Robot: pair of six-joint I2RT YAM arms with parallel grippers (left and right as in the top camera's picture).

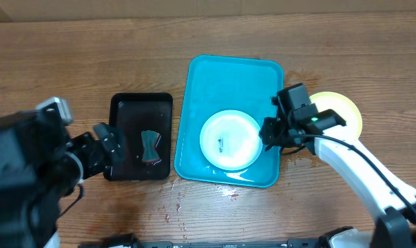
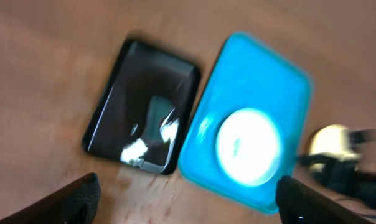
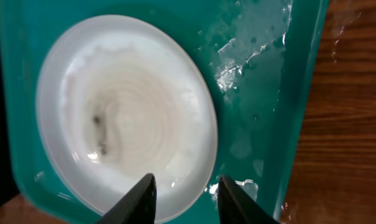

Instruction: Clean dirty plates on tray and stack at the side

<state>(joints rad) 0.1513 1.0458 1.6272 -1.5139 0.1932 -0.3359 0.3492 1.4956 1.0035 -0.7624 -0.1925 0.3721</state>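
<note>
In turquoise tray, robot-side end: blue-white plate w/ dark specks at centre. Yellow-green plate on tabletop just R of tray, partly hidden by R arm. R tool part-spread over blue-white plate's rim, pinching nothing. L tool spread wide, empty, by black tray.

The overhead view is evenly lit and sharp, with soft, short shadows on the tabletop. The left wrist view is smeared by motion blur; the plate blows out white and glare streaks the black tray. The right wrist view is crisp, with wet highlights glinting on the tray.
</note>
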